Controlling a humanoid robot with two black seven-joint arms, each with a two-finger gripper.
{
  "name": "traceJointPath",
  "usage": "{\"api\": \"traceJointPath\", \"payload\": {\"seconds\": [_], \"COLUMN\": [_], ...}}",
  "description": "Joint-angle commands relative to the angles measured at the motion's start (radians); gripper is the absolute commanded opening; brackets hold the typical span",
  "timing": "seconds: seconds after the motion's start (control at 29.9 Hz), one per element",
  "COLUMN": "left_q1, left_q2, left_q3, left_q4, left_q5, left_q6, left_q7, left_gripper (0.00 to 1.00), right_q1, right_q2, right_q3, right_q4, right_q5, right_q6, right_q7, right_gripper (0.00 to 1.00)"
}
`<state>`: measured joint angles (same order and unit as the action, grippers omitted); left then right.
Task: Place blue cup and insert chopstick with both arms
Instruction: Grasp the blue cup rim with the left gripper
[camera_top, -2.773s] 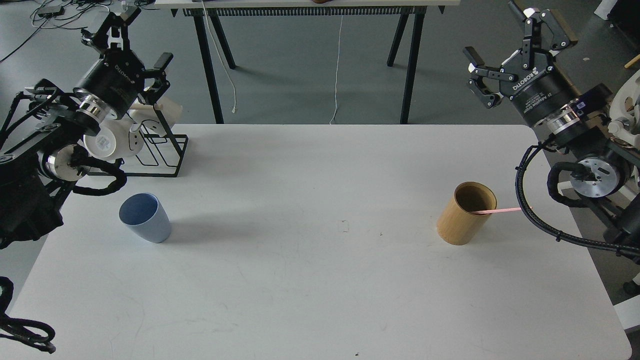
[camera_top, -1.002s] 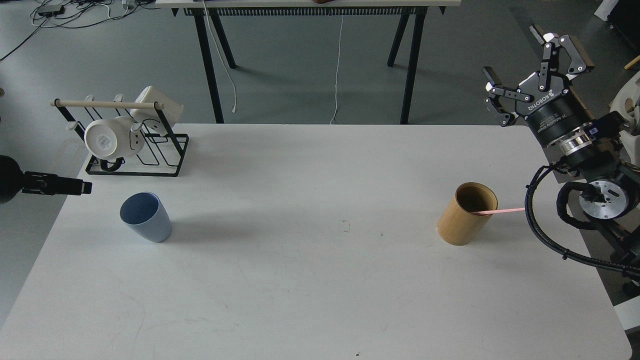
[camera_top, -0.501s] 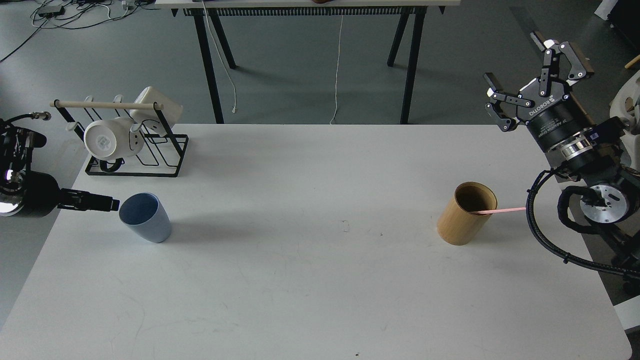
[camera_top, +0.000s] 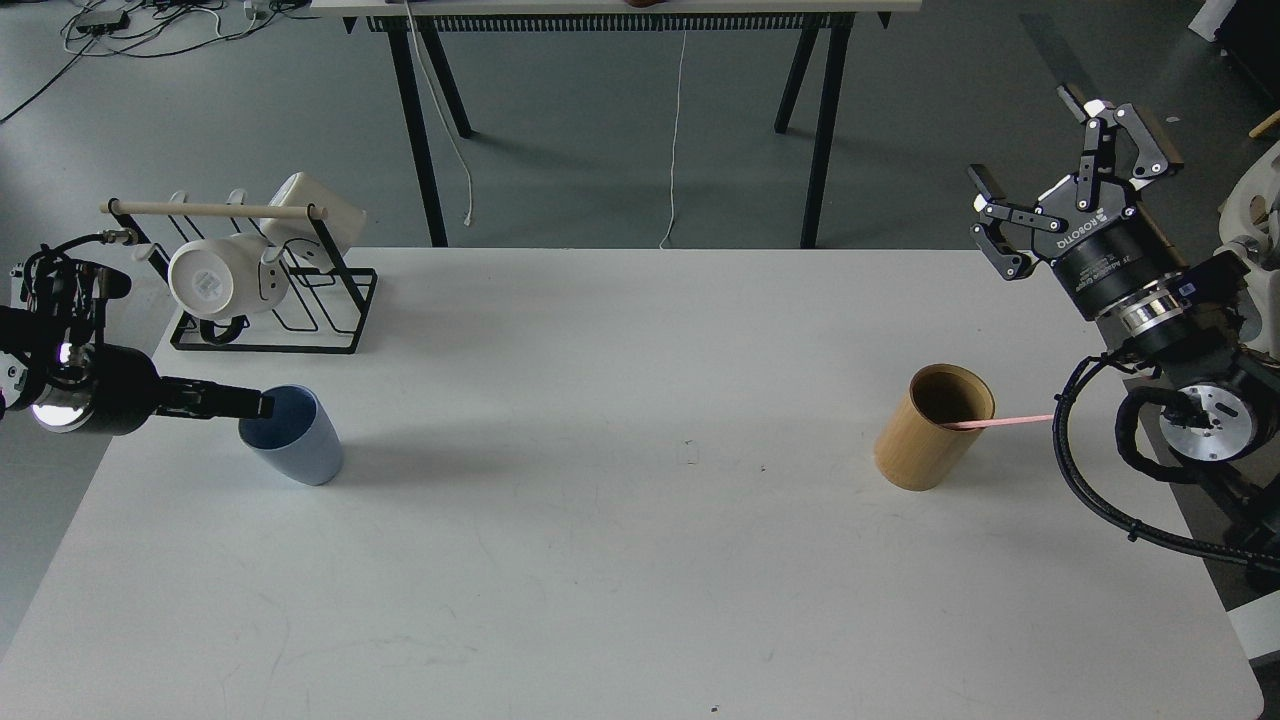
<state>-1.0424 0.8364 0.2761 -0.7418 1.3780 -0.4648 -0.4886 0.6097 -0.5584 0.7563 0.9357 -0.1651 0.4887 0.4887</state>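
Note:
The blue cup (camera_top: 303, 455) stands upright on the white table (camera_top: 600, 560) at the left. My left gripper (camera_top: 250, 404) comes in low from the left, seen edge-on; its tip lies over the cup's near-left rim, and I cannot tell its fingers apart. The pink chopstick (camera_top: 1008, 421) leans in the tan wooden cylinder (camera_top: 925, 440) at the right, its end sticking out to the right. My right gripper (camera_top: 1040, 175) is open and empty, held high above and to the right of the cylinder.
A black wire rack (camera_top: 300, 300) with white mugs (camera_top: 212, 280) and a wooden dowel (camera_top: 215, 210) stands at the table's back left, just behind the cup. A black-legged table (camera_top: 425, 130) stands beyond the far edge.

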Motion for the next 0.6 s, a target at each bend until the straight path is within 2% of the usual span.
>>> {"api": "traceJointPath", "payload": {"seconds": [0.0,0.23,0.37,0.57], "left_q1": [0.002,0.015,0.041,0.073], "left_q2": [-0.011,-0.023,-0.046,-0.048], "left_q3": [0.0,0.0,-0.008,-0.035], "left_q4": [0.001,0.002,0.03,0.035], "left_q5": [-0.017,-0.019,-0.02,-0.037], "left_q6": [0.002,0.003,0.021,0.067], "left_q7": [0.0,0.0,0.0,0.0], "left_gripper": [0.97,0.95,0.89,0.64], "right_q1": [-0.001,-0.004,-0.01,-0.018], "right_q2": [0.0,0.0,0.0,0.0], "right_q3": [0.008,0.02,0.02,0.02], "right_q4": [-0.002,-0.005,-0.005,-0.005], "right_q5": [0.001,0.001,0.001,-0.001], "right_q6": [0.0,0.0,0.0,0.0], "right_q7": [0.0,0.0,0.0,0.0], "right_gripper": [0.95,0.95,0.95,0.95]}}
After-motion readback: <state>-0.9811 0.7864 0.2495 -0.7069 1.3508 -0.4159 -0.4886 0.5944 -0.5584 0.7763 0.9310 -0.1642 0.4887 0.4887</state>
